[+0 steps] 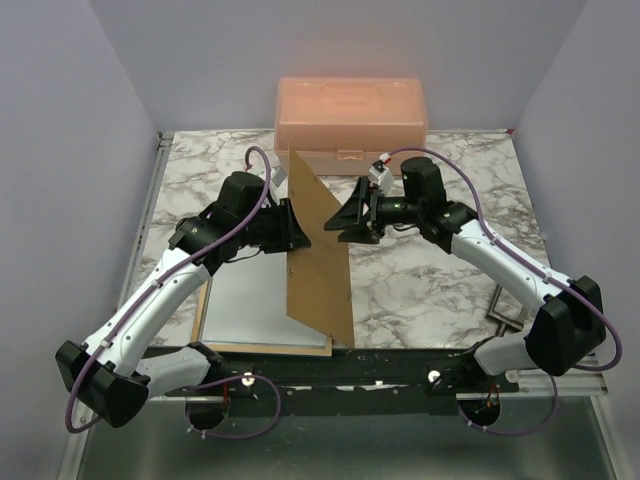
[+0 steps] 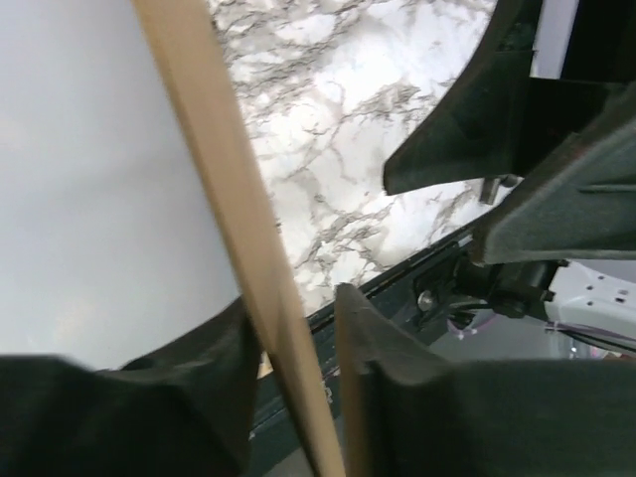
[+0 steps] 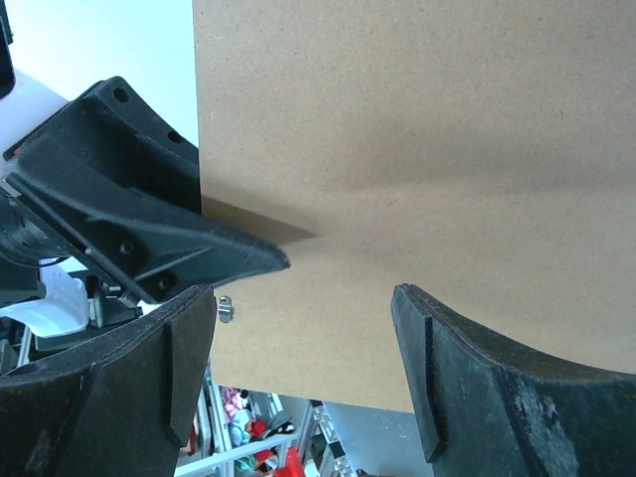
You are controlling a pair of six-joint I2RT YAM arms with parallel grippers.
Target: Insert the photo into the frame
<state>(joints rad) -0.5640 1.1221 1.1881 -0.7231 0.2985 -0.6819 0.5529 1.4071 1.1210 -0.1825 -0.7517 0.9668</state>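
Board (image 1: 320,262) upright on edge; left claw (image 2: 294,300) astride it, grip unclear; right claw (image 3: 301,296) wide, empty.

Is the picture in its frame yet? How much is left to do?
Partway. Seemingly done: the photo lies white side up inside the frame. In hand: the brown backing board stands on edge, the left fingers either side of it, the right fingers open beside it. Left: lay the board flat over the photo.

The upright brown board (image 1: 318,250) is partly hiding the left claw (image 1: 292,226) and covering the frame (image 1: 262,349) along its right edge beneath that claw.
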